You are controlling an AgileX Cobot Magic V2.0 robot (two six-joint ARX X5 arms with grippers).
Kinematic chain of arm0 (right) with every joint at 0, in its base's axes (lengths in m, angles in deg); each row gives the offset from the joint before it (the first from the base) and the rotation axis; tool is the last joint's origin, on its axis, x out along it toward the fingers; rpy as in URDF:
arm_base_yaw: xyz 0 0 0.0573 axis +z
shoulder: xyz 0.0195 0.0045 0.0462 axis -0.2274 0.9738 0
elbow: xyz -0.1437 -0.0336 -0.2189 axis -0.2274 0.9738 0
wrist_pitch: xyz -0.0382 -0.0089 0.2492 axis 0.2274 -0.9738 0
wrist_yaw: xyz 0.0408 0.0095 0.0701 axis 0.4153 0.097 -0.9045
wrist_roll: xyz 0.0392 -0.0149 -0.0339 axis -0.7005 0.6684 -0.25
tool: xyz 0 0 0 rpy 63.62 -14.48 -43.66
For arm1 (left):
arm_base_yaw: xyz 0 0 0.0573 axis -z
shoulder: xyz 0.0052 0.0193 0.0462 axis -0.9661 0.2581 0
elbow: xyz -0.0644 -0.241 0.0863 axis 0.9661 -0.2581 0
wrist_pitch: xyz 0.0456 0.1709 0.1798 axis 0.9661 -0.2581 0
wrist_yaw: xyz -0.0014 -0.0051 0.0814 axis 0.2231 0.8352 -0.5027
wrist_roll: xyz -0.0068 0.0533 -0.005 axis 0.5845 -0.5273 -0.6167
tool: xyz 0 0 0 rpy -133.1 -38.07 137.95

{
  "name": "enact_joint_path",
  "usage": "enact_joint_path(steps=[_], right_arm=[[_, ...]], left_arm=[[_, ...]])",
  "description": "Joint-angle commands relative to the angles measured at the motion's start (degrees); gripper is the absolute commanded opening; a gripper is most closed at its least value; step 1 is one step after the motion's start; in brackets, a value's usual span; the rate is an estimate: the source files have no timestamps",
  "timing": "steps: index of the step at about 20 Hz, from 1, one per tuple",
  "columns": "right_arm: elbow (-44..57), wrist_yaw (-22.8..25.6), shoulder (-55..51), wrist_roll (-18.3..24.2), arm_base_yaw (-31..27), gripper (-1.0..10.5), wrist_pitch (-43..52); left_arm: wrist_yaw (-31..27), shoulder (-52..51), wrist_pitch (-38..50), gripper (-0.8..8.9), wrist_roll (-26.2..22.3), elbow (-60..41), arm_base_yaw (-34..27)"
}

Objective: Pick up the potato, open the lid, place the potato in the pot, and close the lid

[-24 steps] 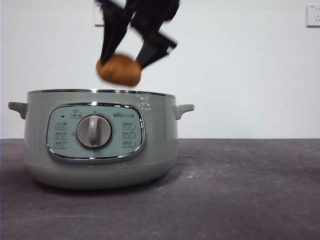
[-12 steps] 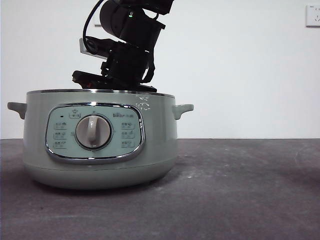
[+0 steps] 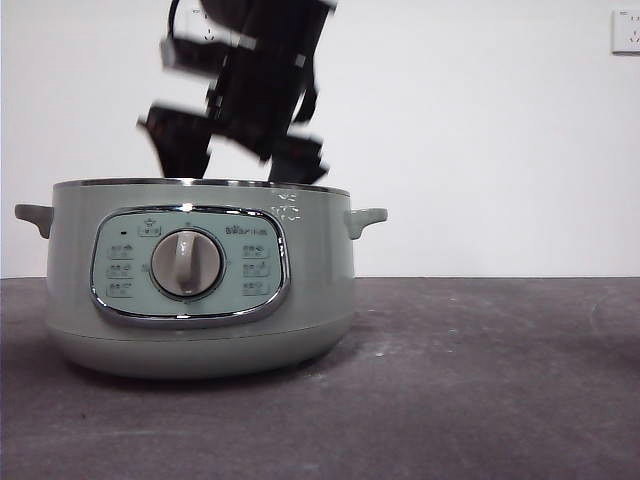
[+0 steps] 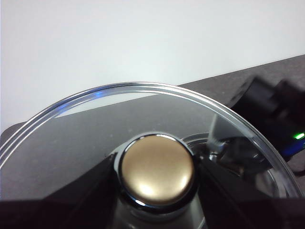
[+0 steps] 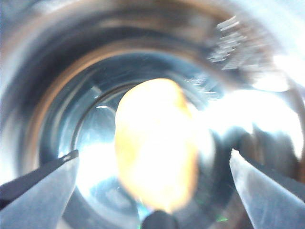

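Observation:
The pale green pot [image 3: 200,290] stands at the table's left with no lid on it. In the right wrist view the orange-brown potato [image 5: 155,143] lies on the shiny bottom of the pot [image 5: 52,95]. My right gripper [image 5: 152,157] is open above it, jaws wide apart and holding nothing. In the front view this gripper [image 3: 238,168] reaches down behind the pot's rim. The glass lid [image 4: 95,124] is out of the front view. My left gripper [image 4: 155,207] is shut on its round knob [image 4: 157,169], one dark jaw on each side.
The dark grey table [image 3: 480,380] stretches to the right of the pot. A white wall with a socket [image 3: 626,30] stands behind. Through the lid's glass, the other black arm [image 4: 271,109] shows with a green light.
The right gripper carried the potato down into the pot, let it go, and now still reaches below the rim with its jaws open.

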Motion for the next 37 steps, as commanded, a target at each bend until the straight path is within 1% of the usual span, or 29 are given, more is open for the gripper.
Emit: enact_joint_path(steps=[1, 4, 7, 8, 10, 13, 17, 20, 24, 32, 37], right_arm=[[0.13, 0.15, -4.72, -0.35, -0.70, 5.3, -3.52], [0.13, 0.13, -13.57, -0.35, -2.62, 5.3, -10.25], [0.13, 0.13, -23.37, -0.39, -4.61, 5.3, -15.08], [0.13, 0.15, -26.45, -0.52, -5.07, 5.3, -15.56], [0.13, 0.13, -31.28, -2.64, -5.27, 5.3, -15.63], [0.13, 0.15, -37.77, -2.97, -5.27, 5.3, -15.82], [0.13, 0.17, -43.47, -3.93, -5.27, 5.3, -16.15], [0.13, 0.31, -45.88, -4.04, -5.27, 5.3, -16.85], [0.13, 0.35, -47.10, -4.44, -5.27, 5.3, -18.78], [0.13, 0.37, -47.10, -4.46, -5.27, 5.3, -20.94], [0.13, 0.37, -47.10, -4.46, -5.27, 5.3, -21.07]], left_arm=[[-0.59, 0.20, 3.52, -0.08, -0.68, 0.87, -0.02], [-1.46, 2.64, 5.27, -0.08, -0.68, 0.87, -0.02], [-1.09, 8.26, 6.27, -0.08, -0.68, 0.87, -0.02], [-0.02, 10.67, 7.04, -0.08, -0.68, 0.87, -0.02], [4.11, 14.99, 8.59, -0.07, -0.63, 0.87, 0.00], [9.14, 22.23, 11.61, -0.07, -0.48, 0.87, 0.00], [15.10, 30.12, 14.16, -0.06, -0.09, 0.87, 0.04], [16.94, 34.75, 15.85, -0.06, 0.02, 0.87, 0.37], [16.85, 39.60, 18.03, -0.06, 0.00, 0.87, 1.92], [16.66, 43.39, 18.14, -0.06, -0.02, 0.87, 2.60], [16.46, 43.50, 16.09, -0.06, -0.07, 0.87, 2.60]])
